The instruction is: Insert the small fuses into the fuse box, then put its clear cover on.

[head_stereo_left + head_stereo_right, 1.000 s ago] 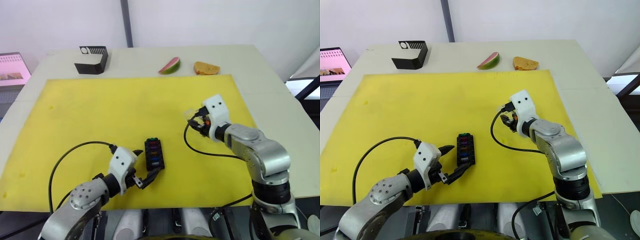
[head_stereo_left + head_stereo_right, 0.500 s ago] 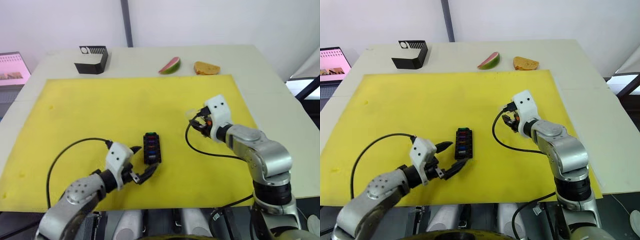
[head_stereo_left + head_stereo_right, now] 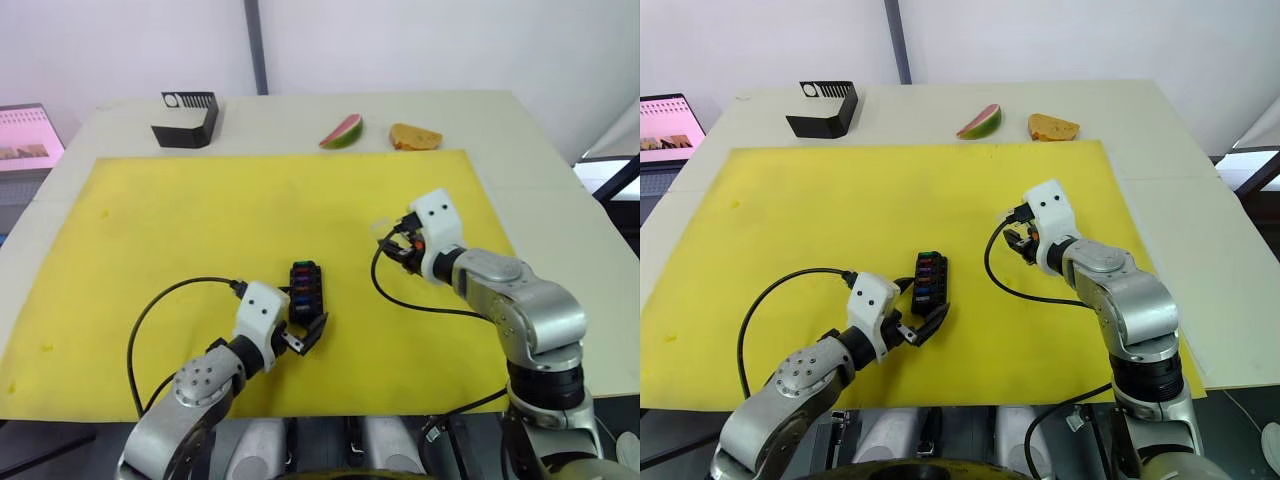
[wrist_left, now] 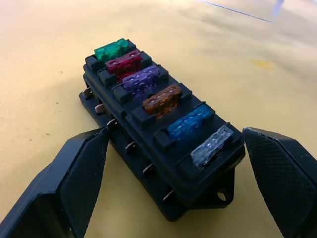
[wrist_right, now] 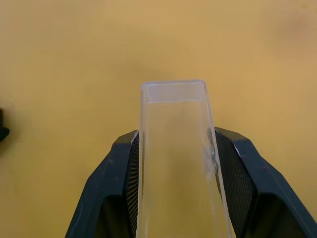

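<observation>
The left end effector (image 4: 168,183) stands spread around the black slotted plastic fuse box (image 4: 158,148), likely steadying it, while the right end effector (image 5: 173,163) clamps the transparent rectangular plastic cover (image 5: 174,148) for fitting.

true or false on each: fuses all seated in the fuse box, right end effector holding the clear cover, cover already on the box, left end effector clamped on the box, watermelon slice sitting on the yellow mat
1. Six fuses sit in the fuse box: true.
2. The right end effector grips the clear cover: true.
3. The cover is on the box: false; it is held apart from the box.
4. The left end effector is clamped on the box: false; its fingers stand open either side of the box.
5. The watermelon slice lies on the yellow mat: false; it lies on the table beyond it.
</observation>
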Controlling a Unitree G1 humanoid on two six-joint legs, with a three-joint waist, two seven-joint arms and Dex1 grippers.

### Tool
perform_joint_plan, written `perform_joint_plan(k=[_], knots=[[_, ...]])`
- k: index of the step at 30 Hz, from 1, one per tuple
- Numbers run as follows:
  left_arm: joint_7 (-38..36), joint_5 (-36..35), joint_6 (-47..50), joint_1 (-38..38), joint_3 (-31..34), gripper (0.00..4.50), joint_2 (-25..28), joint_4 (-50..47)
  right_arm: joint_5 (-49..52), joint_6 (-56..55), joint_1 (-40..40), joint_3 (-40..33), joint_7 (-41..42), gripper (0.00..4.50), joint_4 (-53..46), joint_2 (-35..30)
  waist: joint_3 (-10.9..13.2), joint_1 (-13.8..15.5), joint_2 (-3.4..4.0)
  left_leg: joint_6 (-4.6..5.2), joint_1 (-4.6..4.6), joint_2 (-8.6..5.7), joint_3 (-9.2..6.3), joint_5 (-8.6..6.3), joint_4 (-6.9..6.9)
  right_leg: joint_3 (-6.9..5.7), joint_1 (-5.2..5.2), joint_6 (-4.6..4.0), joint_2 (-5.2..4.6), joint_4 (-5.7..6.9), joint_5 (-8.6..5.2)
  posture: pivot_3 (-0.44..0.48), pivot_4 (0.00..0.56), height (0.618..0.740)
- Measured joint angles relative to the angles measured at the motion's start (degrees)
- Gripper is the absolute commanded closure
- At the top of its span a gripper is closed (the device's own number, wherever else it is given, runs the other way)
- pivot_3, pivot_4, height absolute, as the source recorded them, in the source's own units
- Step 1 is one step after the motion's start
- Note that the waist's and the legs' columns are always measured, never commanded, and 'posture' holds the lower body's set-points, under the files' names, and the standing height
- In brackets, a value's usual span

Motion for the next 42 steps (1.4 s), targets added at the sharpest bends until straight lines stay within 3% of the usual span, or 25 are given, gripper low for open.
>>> perform_joint_plan(k=[15, 24, 33, 36, 38, 42], knots=[[-5.55, -0.84, 1.24, -2.19, 4.24, 0.0, 5.0, 0.5, 0.55, -1.22, 1.02, 0.29, 0.45, 2.83, -1.26, 0.0, 0.01, -0.18, 0.01, 0.0, -0.02, 0.01, 0.0, 0.0, -0.02, 0.0, -0.03, 0.0, 0.0, 0.0, 0.0, 0.0, 0.15, 0.74], [-5.03, -2.93, 3.49, 0.56, 5.72, 0.0, 3.77, -2.15, 1.06, -1.82, 1.02, 0.31, 0.46, 2.83, -1.26, 0.2, 0.01, -0.17, 0.01, 0.0, -0.03, 0.01, 0.0, 0.0, -0.02, 0.0, -0.03, 0.0, 0.0, -0.02, 0.0, 0.0, 0.15, 0.74], [-1.45, 1.93, 1.22, -0.15, 2.57, 0.0, 0.28, 1.22, 1.21, -1.98, 0.83, 0.67, 1.04, 2.83, -1.26, -0.32, 0.01, -0.14, 0.01, 0.0, -0.03, 0.01, 0.0, 0.0, -0.02, 0.0, -0.03, 0.0, 0.0, -0.02, 0.0, 0.0, 0.15, 0.74], [-1.32, 2.33, 0.94, -0.16, 2.52, 0.83, -0.17, 1.45, 1.44, -2.55, 0.78, 0.64, 1.75, 2.83, -1.26, -1.26, 0.01, -0.12, 0.01, 0.0, -0.03, 0.01, 0.0, 0.0, -0.02, 0.0, -0.03, 0.0, 0.0, -0.02, 0.0, 0.0, 0.15, 0.74], [-1.58, 2.65, 0.62, -0.27, 3.05, 1.77, 0.18, 1.74, 1.71, -2.89, 0.78, 0.62, 2.33, 2.83, -1.26, -1.93, 0.01, -0.12, 0.01, 0.0, -0.03, 0.01, 0.0, 0.0, -0.02, 0.0, -0.03, 0.0, 0.0, -0.02, 0.0, 0.0, 0.15, 0.74], [-5.09, 1.63, 0.63, -2.49, 4.17, 1.92, 2.91, 3.03, 2.27, -4.75, 1.14, 0.43, 3.76, 2.83, -1.26, -3.48, 0.01, -0.08, 0.01, 0.0, -0.03, 0.01, 0.0, 0.0, -0.02, 0.0, -0.03, 0.0, 0.0, -0.03, 0.0, 0.0, 0.15, 0.74]])
